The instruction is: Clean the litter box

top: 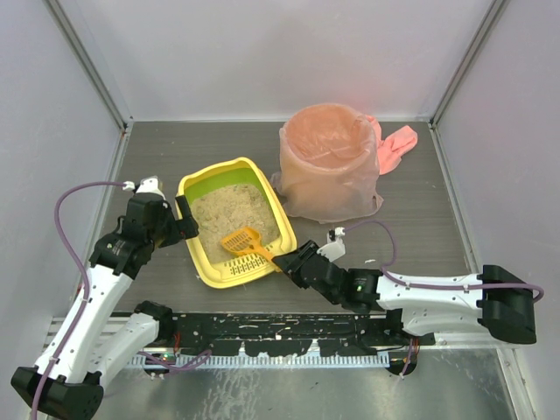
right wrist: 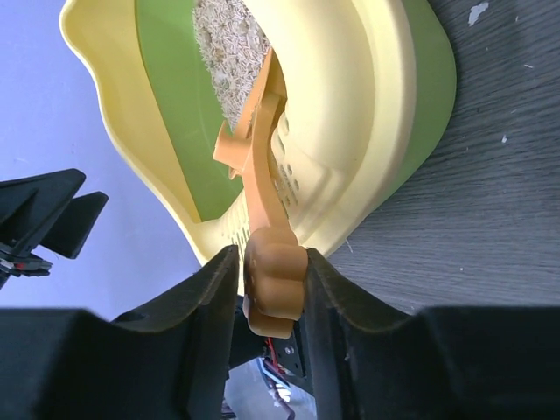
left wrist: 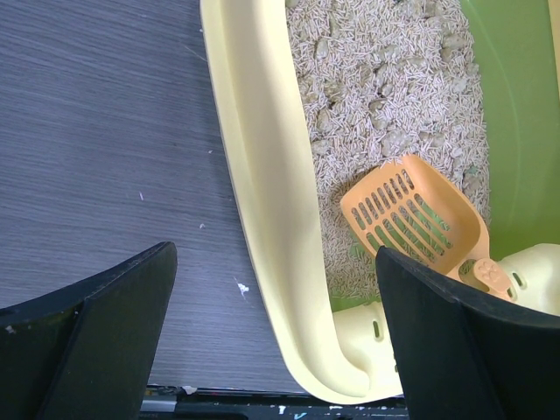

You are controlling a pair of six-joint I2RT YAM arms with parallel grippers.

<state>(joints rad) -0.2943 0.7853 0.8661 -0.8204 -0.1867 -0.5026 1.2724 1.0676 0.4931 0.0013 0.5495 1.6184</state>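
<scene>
Your left gripper (top: 186, 220) was wide open and held nothing, at the left wall of the litter box (top: 199, 255), which sat left of the middle. The orange scoop (top: 241, 241) lay in lumpy litter, its handle pinched tight by your right gripper (top: 284, 262). Most scooping looked left to do. The pink-bagged bin (top: 306, 188) stood near on the right, with nothing in between.

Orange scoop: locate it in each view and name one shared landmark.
Top external: scoop lower centre, in the litter box.
Left wrist: lower right, on the litter.
Right wrist: centre, handle in the right hand.
Shared landmark: the litter box's yellow rim.
</scene>
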